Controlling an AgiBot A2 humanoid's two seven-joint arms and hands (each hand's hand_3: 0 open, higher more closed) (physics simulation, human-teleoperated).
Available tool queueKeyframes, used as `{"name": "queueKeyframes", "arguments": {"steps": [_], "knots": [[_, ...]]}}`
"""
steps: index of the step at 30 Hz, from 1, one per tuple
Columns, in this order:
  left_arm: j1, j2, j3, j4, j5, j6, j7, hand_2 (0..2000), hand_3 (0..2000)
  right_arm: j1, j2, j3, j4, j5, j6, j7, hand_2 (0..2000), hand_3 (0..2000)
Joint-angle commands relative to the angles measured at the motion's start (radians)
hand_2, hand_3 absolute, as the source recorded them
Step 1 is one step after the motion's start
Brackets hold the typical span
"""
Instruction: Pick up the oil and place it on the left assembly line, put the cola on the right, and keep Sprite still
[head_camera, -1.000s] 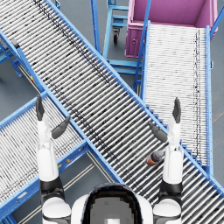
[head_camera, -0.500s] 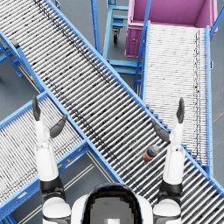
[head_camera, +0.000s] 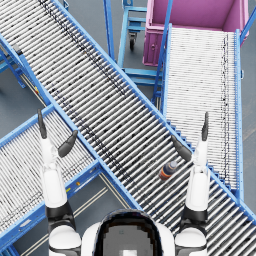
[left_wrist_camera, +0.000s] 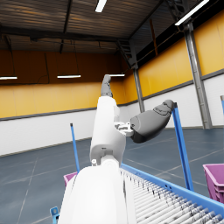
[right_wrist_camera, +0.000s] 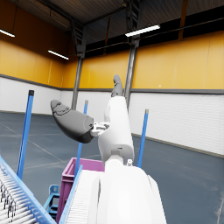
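Step in hand: nothing is picked up yet; I judge this to be the approach, before any grasp.
Left hand (head_camera: 51, 142): fingers spread wide, empty, raised over the left line's rollers.
Right hand (head_camera: 196, 146): also wide and empty, raised over the middle conveyor's right rail.
Bottle (head_camera: 167, 171): the only one in view, on the middle conveyor's rollers, just beside my right forearm and below the thumb.
Identity: dark body with an orange-red lower end. Probably the cola, but the label is too small to read.
Long axis: runs lower left to upper right in the head view.
Pointing: grey cap end towards my right hand. It is lying down.
Next move: lower my right hand, close it around the body, then carry it to the right line (head_camera: 200, 95) if it is the cola.
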Motion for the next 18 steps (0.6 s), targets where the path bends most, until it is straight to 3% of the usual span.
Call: {"name": "queueKeyframes", "arguments": {"steps": [1, 18], "knots": [[0.001, 0.000, 0.000, -0.001, 0.000, 0.000, 0.000, 0, 0, 0.016, 0.001, 0.005, 0.006, 0.000, 0.000, 0.000, 0, 0], [0.003, 0.008, -0.004, -0.012, 0.000, 0.000, 0.000, 0, 0, 0.004, -0.009, -0.009, 0.018, 0.000, 0.000, 0.000, 0, 0]]}}
